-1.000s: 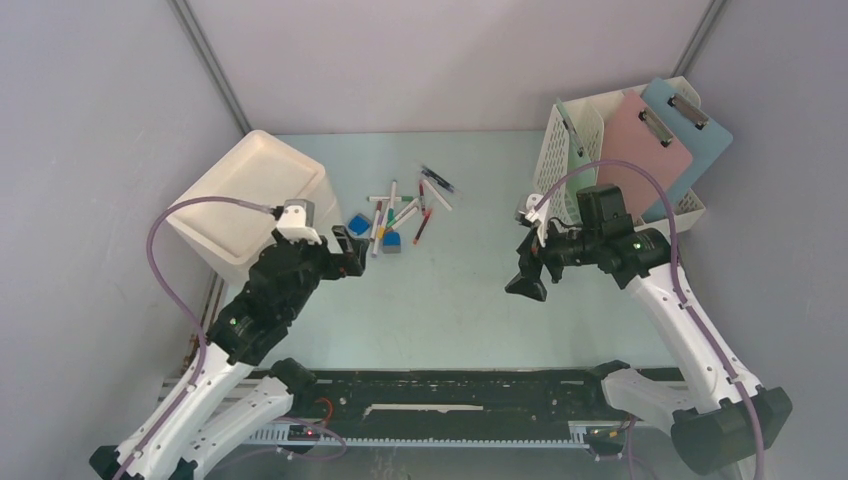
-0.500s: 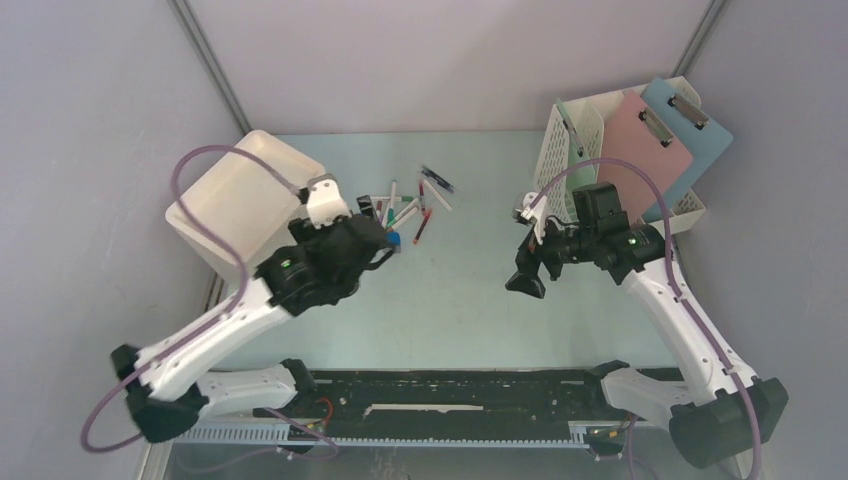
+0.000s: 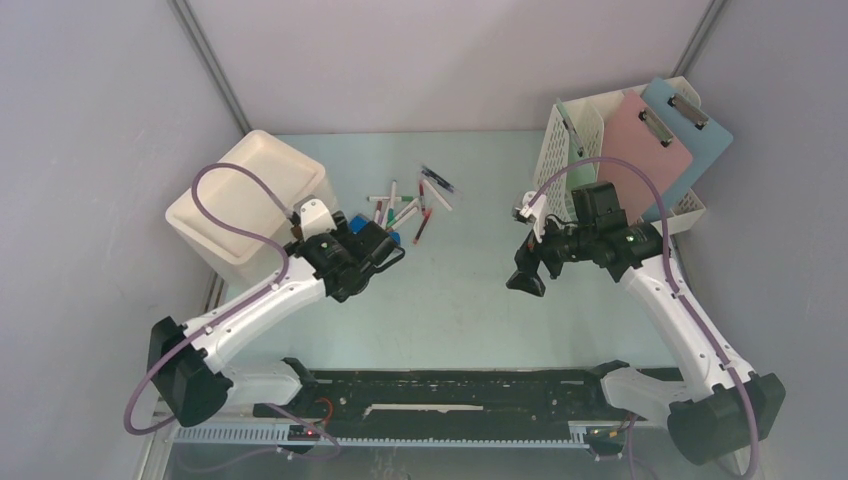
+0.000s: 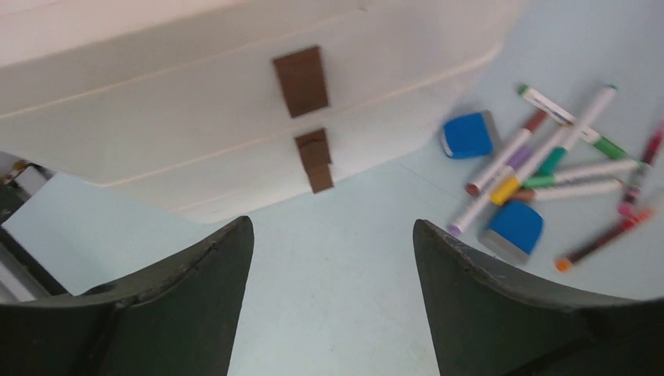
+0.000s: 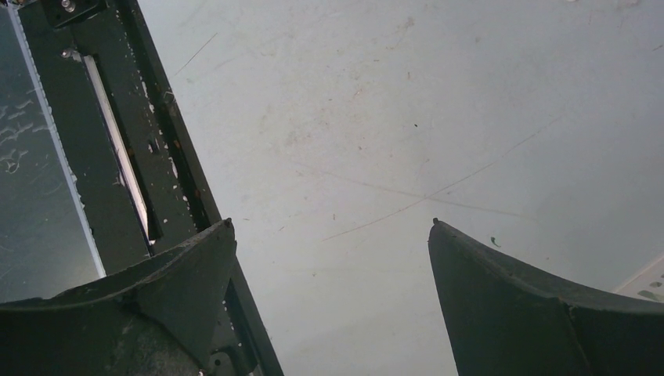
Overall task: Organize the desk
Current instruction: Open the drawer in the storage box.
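Observation:
The pale mint desk (image 3: 470,290) carries a loose pile of markers (image 3: 405,210) and two blue erasers (image 3: 358,222) at its back left. My left gripper (image 3: 388,250) is open and empty, well above the desk just in front of the pile. In the left wrist view the markers (image 4: 548,164) and both erasers (image 4: 467,135) (image 4: 513,229) lie ahead and to the right of the left gripper (image 4: 333,223). My right gripper (image 3: 527,280) is open and empty above bare desk at centre right; in the right wrist view (image 5: 331,223) only tabletop lies between its fingers.
A white bin (image 3: 245,200) stands at the left, close to my left arm, and fills the top of the left wrist view (image 4: 235,102). A white perforated file rack (image 3: 578,150) at back right holds a pink clipboard (image 3: 645,150) and a blue clipboard (image 3: 690,125). A black rail (image 5: 156,157) runs along the front edge.
My left arm has turned and slightly lowered its gripper just in front of the markers and erasers. The right arm has barely moved.

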`<action>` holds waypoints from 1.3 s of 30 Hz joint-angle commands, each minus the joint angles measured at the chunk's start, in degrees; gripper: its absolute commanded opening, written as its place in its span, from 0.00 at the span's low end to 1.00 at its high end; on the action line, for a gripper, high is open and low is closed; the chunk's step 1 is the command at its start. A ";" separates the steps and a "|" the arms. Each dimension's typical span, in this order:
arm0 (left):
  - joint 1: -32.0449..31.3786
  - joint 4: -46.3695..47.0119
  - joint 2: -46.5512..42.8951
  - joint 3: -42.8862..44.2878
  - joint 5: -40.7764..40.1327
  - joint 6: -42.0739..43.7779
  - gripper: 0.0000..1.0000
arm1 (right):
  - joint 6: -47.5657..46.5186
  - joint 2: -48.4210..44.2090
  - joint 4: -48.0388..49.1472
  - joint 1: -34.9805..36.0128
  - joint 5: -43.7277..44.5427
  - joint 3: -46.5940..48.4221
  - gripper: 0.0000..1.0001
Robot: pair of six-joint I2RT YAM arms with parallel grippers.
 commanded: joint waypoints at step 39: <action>11.64 -1.94 10.71 5.30 -15.76 -7.75 0.25 | 0.14 -0.07 1.42 -1.04 -0.04 0.58 1.00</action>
